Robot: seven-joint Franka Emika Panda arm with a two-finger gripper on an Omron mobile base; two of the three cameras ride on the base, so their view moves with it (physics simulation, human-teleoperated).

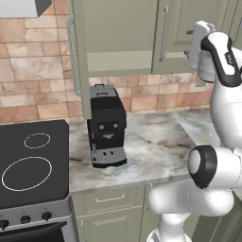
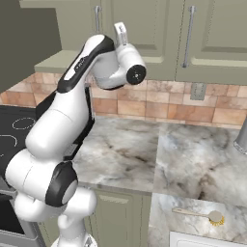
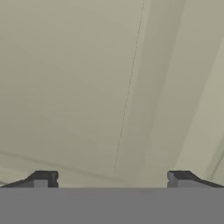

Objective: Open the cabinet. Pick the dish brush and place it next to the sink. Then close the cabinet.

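Observation:
The cabinet hangs above the counter. Its left door swings out toward me, baring the plain shelf, and the right door stays closed with its silver bar handle. My gripper is raised high, close against the closed right door, and open with nothing in it. In the hand view the fingertips stand wide apart before the green door panel. The dish brush, wooden with yellow bristles, lies on the counter beside the sink rim.
A black coffee machine stands on the marble counter under the open door. A black stovetop lies to the left. Another wall cabinet hangs to the right. A metal object sits at the right edge.

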